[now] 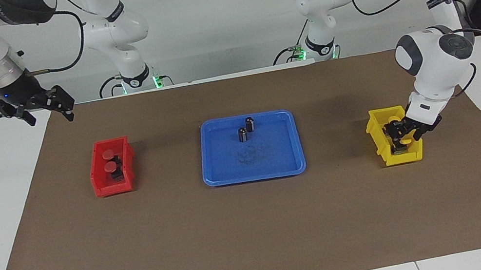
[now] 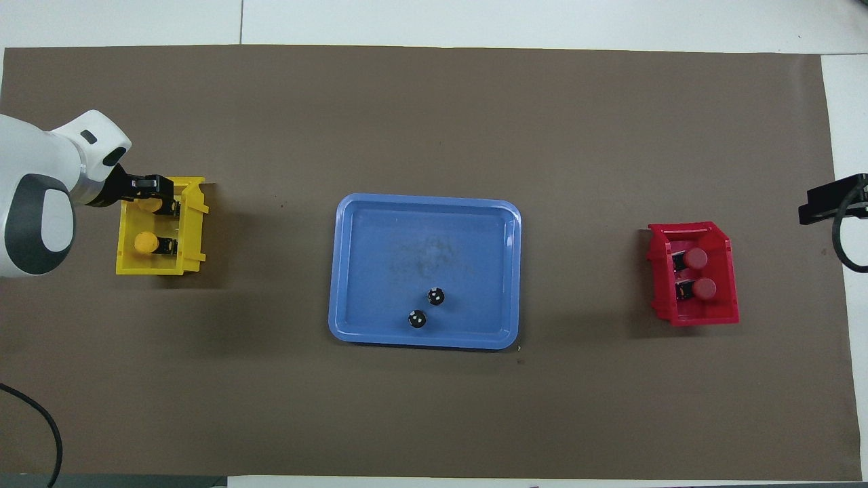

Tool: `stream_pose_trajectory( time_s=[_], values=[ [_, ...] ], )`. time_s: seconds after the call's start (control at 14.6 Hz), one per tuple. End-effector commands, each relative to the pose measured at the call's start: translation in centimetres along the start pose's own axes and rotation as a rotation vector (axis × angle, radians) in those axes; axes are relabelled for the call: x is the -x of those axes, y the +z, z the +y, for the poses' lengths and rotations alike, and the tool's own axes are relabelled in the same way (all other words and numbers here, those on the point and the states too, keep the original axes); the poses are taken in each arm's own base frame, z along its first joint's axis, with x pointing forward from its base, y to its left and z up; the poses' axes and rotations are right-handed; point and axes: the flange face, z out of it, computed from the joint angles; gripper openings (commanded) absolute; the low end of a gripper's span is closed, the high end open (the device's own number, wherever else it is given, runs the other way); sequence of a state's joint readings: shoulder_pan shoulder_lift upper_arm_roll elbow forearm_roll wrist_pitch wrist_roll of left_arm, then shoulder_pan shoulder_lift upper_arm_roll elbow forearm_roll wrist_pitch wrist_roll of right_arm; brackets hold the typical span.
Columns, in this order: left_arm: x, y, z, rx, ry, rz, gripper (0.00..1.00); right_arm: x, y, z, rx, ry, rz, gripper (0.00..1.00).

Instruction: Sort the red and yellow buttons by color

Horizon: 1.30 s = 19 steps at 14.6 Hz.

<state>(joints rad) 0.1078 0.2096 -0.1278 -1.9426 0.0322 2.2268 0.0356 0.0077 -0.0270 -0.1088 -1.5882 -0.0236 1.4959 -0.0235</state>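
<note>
Two red buttons (image 1: 109,160) sit in the red bin (image 1: 104,191) toward the right arm's end; they also show in the overhead view (image 2: 698,274), inside the red bin (image 2: 727,271). The yellow bin (image 2: 193,230) stands toward the left arm's end and holds one yellow button (image 2: 146,242) nearer the robots. A second yellow button (image 2: 153,203) lies right under my left gripper (image 2: 159,198). My left gripper (image 1: 400,135) is down inside the yellow bin (image 1: 378,116). My right gripper (image 1: 45,109) is open and empty, raised over the table's end beyond the red bin, where the arm waits.
A blue tray (image 1: 205,161) sits mid-table between the bins, with two small dark cylinders (image 1: 246,129) in its part nearer the robots; the tray (image 2: 339,271) and the cylinders (image 2: 426,307) also show in the overhead view. A brown mat covers the table.
</note>
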Motion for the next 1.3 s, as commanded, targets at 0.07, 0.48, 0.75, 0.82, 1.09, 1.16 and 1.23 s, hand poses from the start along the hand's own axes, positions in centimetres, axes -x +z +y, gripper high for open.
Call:
stream_pose_trajectory(
  time_s=[0.07,0.48,0.75,0.82,1.09,1.16,1.23],
  values=[
    [-1.5,-5.9,1.1,0.0,0.025,-0.044,0.74,0.6,0.1,-0.6,-0.003,-0.007,-0.01,1.0],
    [-2.4,-16.6,2.2,-0.006,0.066,-0.052,1.0,0.5,0.0,0.0,-0.002,0.003,-0.002,1.0],
    [0.0,-21.6,2.6,-0.012,0.073,-0.146,1.0,0.6,0.0,0.3,-0.003,0.011,-0.005,1.0],
    [1.1,-24.2,2.9,-0.013,0.079,-0.103,1.0,0.6,0.0,0.3,-0.001,0.013,-0.005,1.0],
    [2.6,-26.2,3.7,-0.013,0.091,-0.107,1.0,0.6,0.0,0.0,-0.001,0.007,-0.005,1.0],
    [2.7,-26.3,3.7,-0.013,0.092,-0.104,1.0,0.6,-0.1,-0.2,0.001,-0.001,-0.004,1.0],
    [2.6,-26.3,3.7,-0.013,0.092,-0.103,1.0,0.5,0.0,-0.3,0.001,-0.001,-0.004,1.0]
  ],
)
